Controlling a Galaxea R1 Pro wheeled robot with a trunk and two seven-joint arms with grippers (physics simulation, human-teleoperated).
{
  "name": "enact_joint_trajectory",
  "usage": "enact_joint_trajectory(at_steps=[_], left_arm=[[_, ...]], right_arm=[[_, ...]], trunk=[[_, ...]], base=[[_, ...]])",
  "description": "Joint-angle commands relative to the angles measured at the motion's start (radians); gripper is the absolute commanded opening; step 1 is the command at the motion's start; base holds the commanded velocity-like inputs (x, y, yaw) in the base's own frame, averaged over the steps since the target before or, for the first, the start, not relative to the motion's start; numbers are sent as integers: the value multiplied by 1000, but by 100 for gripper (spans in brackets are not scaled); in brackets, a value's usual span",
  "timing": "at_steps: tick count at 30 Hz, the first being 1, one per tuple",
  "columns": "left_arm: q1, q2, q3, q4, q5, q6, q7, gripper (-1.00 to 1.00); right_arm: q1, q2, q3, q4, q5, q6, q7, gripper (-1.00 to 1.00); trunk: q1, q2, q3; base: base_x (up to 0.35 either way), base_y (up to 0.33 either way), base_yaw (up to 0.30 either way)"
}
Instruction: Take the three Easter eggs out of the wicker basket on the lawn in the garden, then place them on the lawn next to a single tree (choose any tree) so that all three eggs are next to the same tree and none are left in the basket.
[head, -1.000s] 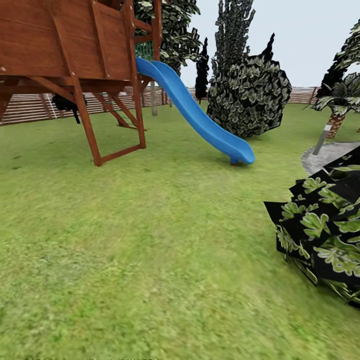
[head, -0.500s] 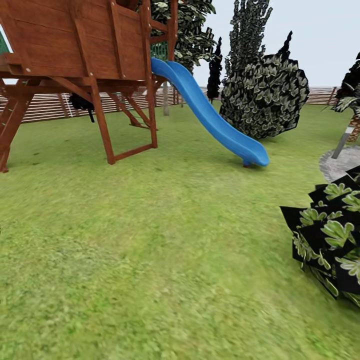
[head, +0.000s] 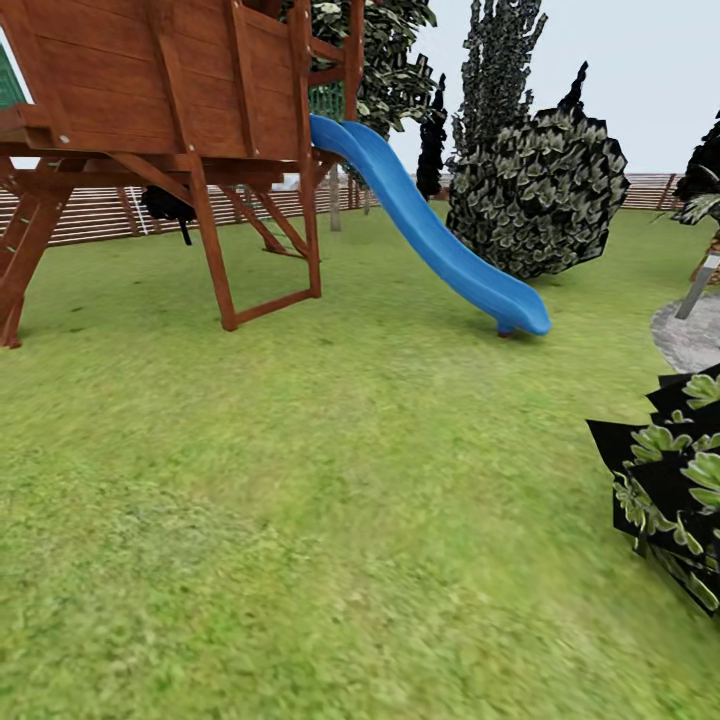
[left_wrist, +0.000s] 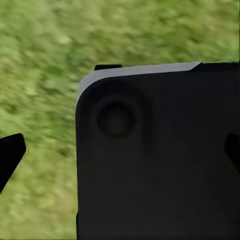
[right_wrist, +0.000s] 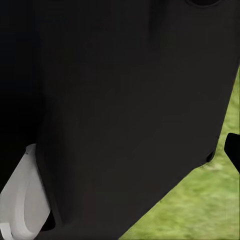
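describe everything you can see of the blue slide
The blue slide looks like smooth moulded plastic, a single chute with raised side edges. It starts high at the wooden play tower, runs down to the right in a gentle wave, and flattens at its low end, which rests on the lawn on a small foot. A rounded leafy bush stands just behind its lower half. Nothing lies on it.
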Motion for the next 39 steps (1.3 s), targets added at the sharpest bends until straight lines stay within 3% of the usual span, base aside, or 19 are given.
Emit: enact_joint_trajectory(at_steps=[1, 26, 39], left_arm=[[-1, 0, -1, 1, 0, -3, 0, 100], [-1, 0, -5, 1, -3, -4, 0, 100], [-1, 0, -6, 1, -3, -4, 0, 100]], right_arm=[[0, 0, 0, -1, 1, 0, 0, 100], [0, 1, -2, -1, -1, 0, 0, 100], [0, 3, 0, 0, 0, 0, 0, 100]], trunk=[[0, 0, -1], [0, 0, 6], [0, 0, 6]], base=[[203, 254, 0], [300, 146, -35], [326, 47, 219]])
